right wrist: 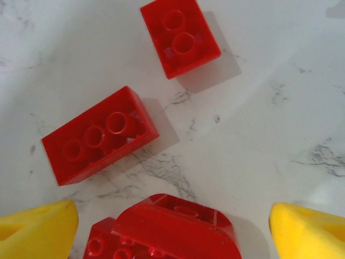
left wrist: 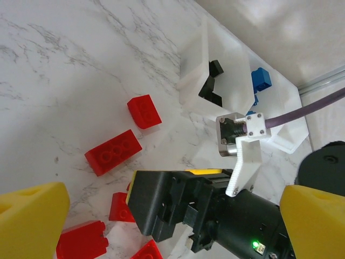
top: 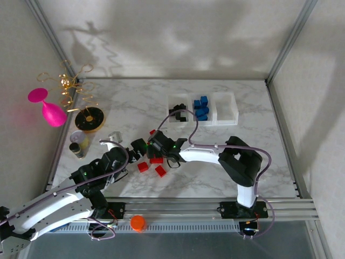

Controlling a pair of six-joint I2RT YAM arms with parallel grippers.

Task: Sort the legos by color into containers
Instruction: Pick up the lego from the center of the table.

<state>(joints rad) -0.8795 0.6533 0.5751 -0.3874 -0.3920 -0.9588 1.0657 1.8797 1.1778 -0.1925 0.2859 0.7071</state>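
Legos (top: 156,160): the unsorted ones are all red and lie loose on the table (top: 242,156), near the front and left of centre. They are well apart from the containers (top: 215,116), which sit at the far side, further right. Key relation: the right gripper (right wrist: 172,232) hangs directly over the red cluster, fingers (right wrist: 38,229) spread wide, nothing gripped. One red brick (right wrist: 161,226) lies between the fingertips w/ a visible gap on its right side. Its long axis runs approx. parallel to the finger-to-finger line, so closing would prob. bear on its short ends. Ahead of it the oblong red brick (right wrist: 99,135) lies on a diagonal, and the square red brick (right wrist: 180,35) lies beyond, apart. The left gripper (left wrist: 175,216) is also wide open and holds nothing. It points across the cluster toward the containers, w/ the right arm's wrist (left wrist: 226,221) in front of it. The right arm is judged the nearer one, both to that brick and to the bins. Qty: containers, 3 in a row. Left bin: black bricks (top: 177,112), several, overlapping, exact no. unclear. Middle bin: blue bricks (top: 201,108), approx. 5, piled. Right bin (top: 226,105): no brick seen in it. Red on table: 5 in the left wrist view, 4 in the right wrist view; whether these are the same pcs cannot be told.
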